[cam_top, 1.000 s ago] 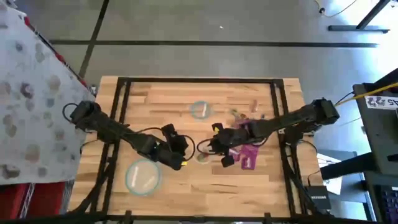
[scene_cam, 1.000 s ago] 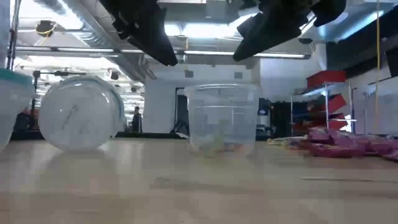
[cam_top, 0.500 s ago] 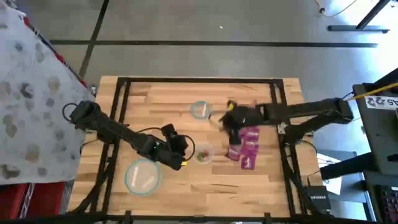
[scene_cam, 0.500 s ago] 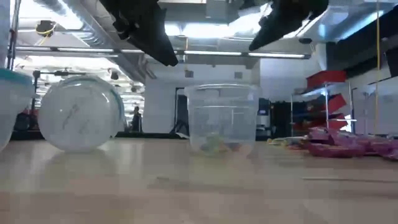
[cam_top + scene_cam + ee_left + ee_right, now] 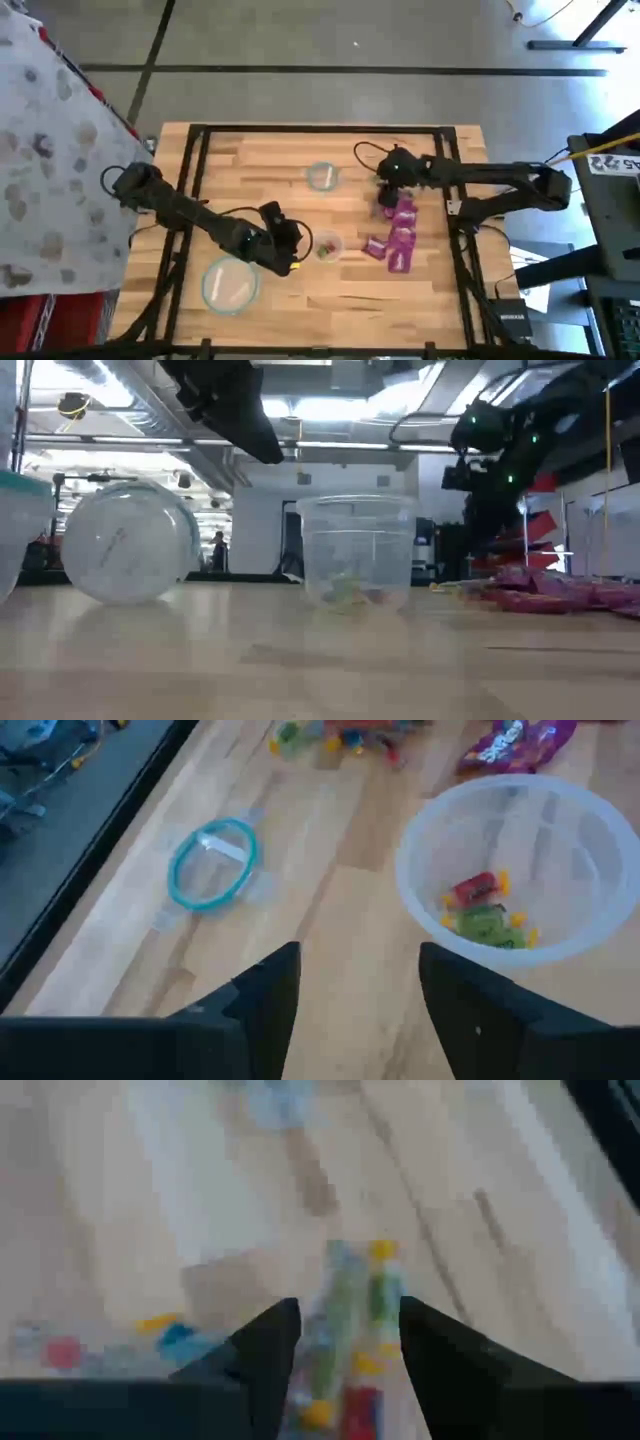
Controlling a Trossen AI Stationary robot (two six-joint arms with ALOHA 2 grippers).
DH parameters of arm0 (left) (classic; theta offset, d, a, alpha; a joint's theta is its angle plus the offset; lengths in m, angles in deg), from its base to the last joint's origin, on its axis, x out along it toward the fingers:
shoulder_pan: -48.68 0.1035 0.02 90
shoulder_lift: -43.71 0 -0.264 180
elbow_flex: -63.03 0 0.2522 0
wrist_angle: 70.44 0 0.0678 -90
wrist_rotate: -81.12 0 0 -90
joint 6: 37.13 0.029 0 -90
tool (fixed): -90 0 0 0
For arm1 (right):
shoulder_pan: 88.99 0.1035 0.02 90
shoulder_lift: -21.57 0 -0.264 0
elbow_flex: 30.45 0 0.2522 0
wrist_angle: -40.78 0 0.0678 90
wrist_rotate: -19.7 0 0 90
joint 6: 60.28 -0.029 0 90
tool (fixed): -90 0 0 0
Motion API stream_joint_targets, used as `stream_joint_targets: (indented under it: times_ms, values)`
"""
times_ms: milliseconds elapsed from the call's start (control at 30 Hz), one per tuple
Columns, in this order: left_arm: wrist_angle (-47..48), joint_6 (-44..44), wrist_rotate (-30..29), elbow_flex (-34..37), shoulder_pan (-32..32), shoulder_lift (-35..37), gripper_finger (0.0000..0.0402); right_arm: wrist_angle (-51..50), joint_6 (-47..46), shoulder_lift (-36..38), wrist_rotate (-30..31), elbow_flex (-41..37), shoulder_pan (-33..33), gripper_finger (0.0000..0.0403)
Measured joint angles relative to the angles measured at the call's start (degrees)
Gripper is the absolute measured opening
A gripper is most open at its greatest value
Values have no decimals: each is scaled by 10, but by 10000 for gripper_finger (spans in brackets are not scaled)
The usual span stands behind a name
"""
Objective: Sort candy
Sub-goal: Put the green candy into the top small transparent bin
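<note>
The right tool (image 5: 386, 192), fingers spread, hovers over loose candy (image 5: 345, 1330) just beyond the magenta packets (image 5: 399, 232), reaching for the next piece. Next: descend, pinch one. The left tool (image 5: 355, 985), spread, waits beside the small cup (image 5: 326, 246).

From my station I can read almost nothing. A white tag (image 5: 612, 162) at the right edge of the high view carries dark characters, seemingly upside down; I cannot make them out for certain. The magenta candy packet (image 5: 512, 742) in the left wrist view bears pale lettering, too blurred to read.
</note>
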Motion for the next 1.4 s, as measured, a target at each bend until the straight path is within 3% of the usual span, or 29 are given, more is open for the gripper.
stream_joint_targets:
  times_ms: [233,467,600,767,933,1167,1400]
  values:
    - [-2,-10,0,0,0,0,189,67,20,-52,-62,-5,-54,166]
    - [-2,-14,0,0,0,0,189,82,36,-109,-61,-4,-59,157]
    - [-2,-14,0,0,0,0,189,83,36,-115,-59,-4,-59,111]
    - [-2,-14,0,0,0,0,189,73,26,-103,-36,-2,-58,16]
    - [-1,-14,0,0,0,0,189,55,15,-58,-10,14,-43,4]
    - [-1,-14,-4,0,1,0,189,31,-18,27,-17,58,76,0]
    - [-2,-14,-58,0,1,0,189,68,-80,14,-36,126,284,0]
